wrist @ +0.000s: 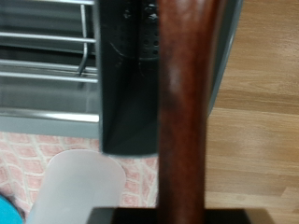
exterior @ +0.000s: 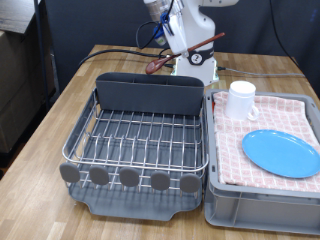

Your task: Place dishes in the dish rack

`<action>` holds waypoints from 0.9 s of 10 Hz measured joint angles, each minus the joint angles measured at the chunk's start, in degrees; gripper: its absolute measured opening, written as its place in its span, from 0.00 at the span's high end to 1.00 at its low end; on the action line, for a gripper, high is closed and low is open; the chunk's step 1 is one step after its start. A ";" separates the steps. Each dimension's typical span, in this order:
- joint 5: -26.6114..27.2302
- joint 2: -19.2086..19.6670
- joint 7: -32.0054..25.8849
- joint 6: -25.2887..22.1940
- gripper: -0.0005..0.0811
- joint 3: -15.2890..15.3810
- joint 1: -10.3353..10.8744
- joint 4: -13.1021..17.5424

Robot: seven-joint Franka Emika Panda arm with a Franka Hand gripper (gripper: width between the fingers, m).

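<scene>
My gripper [exterior: 186,47] is shut on the reddish-brown wooden spoon [exterior: 178,54] and holds it tilted in the air above the tall dark grey back compartment [exterior: 150,93] of the dish rack [exterior: 140,140]. In the wrist view the spoon's handle [wrist: 192,112] fills the middle, with the compartment [wrist: 131,75] and the rack's wires [wrist: 47,56] beneath it. The white mug [exterior: 241,99] and the light-blue plate [exterior: 281,152] lie on the red-checked cloth in the grey bin [exterior: 262,205] at the exterior view's right. The mug [wrist: 79,191] also shows blurred in the wrist view.
The rack and bin stand side by side on a wooden table [exterior: 50,120]. The robot's white base [exterior: 200,65] and cables [exterior: 120,55] are behind the rack. A dark curtain hangs at the back.
</scene>
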 joint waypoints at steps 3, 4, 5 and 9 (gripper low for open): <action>3.02 4.26 -8.90 -0.35 0.90 -4.95 1.54 0.97; 3.90 5.33 -10.90 -0.30 0.90 -5.94 1.89 1.17; 4.69 6.29 -12.32 0.02 0.90 -6.66 2.06 1.31; 5.90 9.94 -14.40 3.44 0.90 -7.81 2.29 1.94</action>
